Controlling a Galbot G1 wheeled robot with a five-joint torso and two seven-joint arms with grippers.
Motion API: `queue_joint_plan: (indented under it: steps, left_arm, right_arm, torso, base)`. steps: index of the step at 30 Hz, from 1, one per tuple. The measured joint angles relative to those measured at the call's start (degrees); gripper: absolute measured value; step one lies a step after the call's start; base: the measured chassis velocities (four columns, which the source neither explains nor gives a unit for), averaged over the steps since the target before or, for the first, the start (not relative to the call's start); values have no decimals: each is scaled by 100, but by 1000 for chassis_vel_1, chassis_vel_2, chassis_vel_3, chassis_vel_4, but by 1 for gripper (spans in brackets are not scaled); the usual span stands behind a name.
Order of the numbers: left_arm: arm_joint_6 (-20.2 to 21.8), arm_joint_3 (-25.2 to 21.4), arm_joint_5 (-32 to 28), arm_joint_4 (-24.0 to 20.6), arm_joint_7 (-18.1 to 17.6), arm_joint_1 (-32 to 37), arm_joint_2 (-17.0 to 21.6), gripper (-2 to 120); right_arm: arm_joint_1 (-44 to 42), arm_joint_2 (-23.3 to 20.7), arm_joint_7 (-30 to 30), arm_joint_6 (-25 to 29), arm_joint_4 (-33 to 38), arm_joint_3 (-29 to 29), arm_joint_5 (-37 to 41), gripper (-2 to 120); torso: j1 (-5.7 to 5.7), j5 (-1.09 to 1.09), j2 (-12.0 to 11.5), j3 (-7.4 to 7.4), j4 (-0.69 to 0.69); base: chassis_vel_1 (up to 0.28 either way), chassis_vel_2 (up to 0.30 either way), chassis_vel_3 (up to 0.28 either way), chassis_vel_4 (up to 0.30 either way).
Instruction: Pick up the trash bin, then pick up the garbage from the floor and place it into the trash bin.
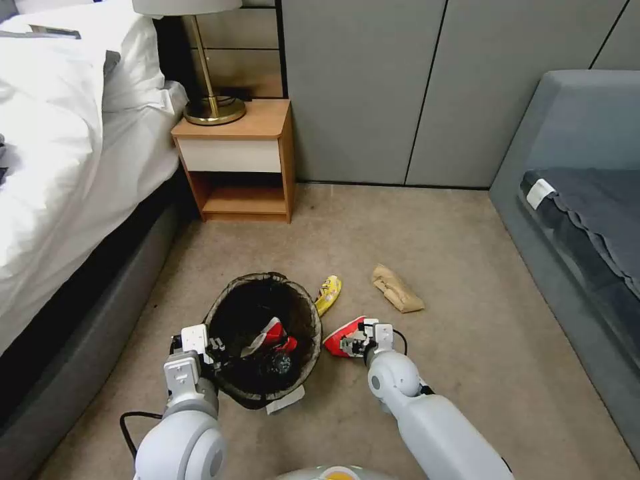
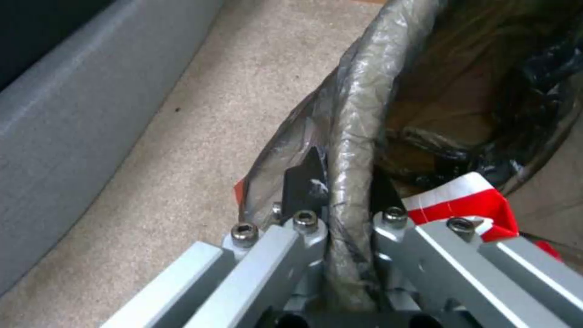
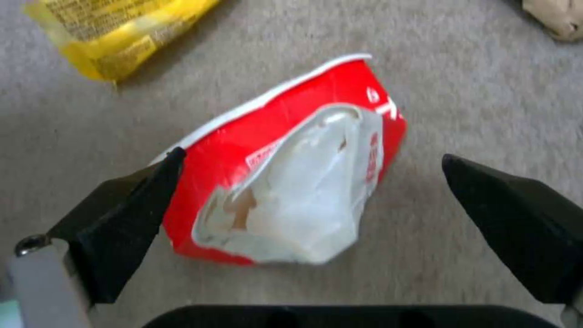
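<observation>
The trash bin point(image 1: 263, 333), a small round bucket with a dark bag over its rim, sits low over the carpet. My left gripper point(image 1: 212, 348) is shut on its near-left rim point(image 2: 352, 150). Inside lie a red-and-white crushed cup point(image 1: 273, 332) point(image 2: 467, 200) and a dark item. My right gripper point(image 1: 350, 343) hangs open just above another crushed red-and-white cup point(image 1: 341, 335) point(image 3: 285, 168) on the floor, one black finger point(image 3: 130, 214) on each side of it. A yellow snack wrapper point(image 1: 328, 294) point(image 3: 109, 32) lies beyond, and a crumpled brown paper bag point(image 1: 397, 288) point(image 3: 555, 18) farther right.
A bed point(image 1: 60, 167) with its grey base point(image 2: 79, 123) runs along the left. A wooden nightstand point(image 1: 237, 163) with a brass lamp stands at the back. A grey sofa point(image 1: 573, 220) lines the right side. A white scrap point(image 1: 287, 400) lies under the bin's near side.
</observation>
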Motion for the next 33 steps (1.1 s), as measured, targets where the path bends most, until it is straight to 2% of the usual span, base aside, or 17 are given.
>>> queue_joint_plan:
  steps: [20,21,22,23,25,26,27,30,31,33]
  left_arm:
    - [-66,-17,56,-8,5,57,-23,0]
    - [-66,-22,54,3,5,57,-24,0]
    - [-68,-25,52,43,5,45,-26,0]
    - [-68,-25,52,43,5,45,-26,0]
    - [-68,-24,49,79,5,9,-28,0]
    - [-68,-24,49,79,5,9,-28,0]
    - [-68,-22,48,98,6,-7,-29,0]
    - [-67,-9,44,139,6,-39,-30,0]
    - [-67,-9,44,139,6,-39,-30,0]
    - [-64,-3,41,153,6,-59,-33,0]
  right_arm:
    - [257,299,-622,512,-1157,50,-378,100]
    - [285,313,-655,548,-1266,67,-385,97]
    - [334,328,-834,767,-1548,87,-499,84]
    - [334,328,-834,767,-1548,87,-499,84]
    - [366,315,-956,930,-1678,104,-566,75]
    - [366,315,-956,930,-1678,104,-566,75]
    - [374,301,-977,958,-1694,105,-576,66]
    - [397,272,-1002,1004,-1718,109,-586,56]
    - [397,272,-1002,1004,-1718,109,-586,56]
    - [410,270,-1002,1028,-1729,108,-592,45]
  torso:
    - [0,0,0,0,0]
    - [0,0,0,0,0]
    - [0,1,0,0,1]
    - [0,1,0,0,1]
    - [-1,-1,0,-1,-2]
    - [-1,-1,0,-1,-2]
    - [-1,-3,1,-1,-2]
    - [0,-2,1,-1,-2]
    - [0,-2,1,-1,-2]
    - [0,-2,1,0,-3]
  base:
    - [0,0,0,0]
    - [0,0,0,0]
    - [0,0,0,0]
    - [0,0,0,0]
    - [0,0,0,0]
    - [0,0,0,0]
    - [0,0,0,0]
    - [0,0,0,0]
    - [0,0,0,0]
    - [0,0,0,0]
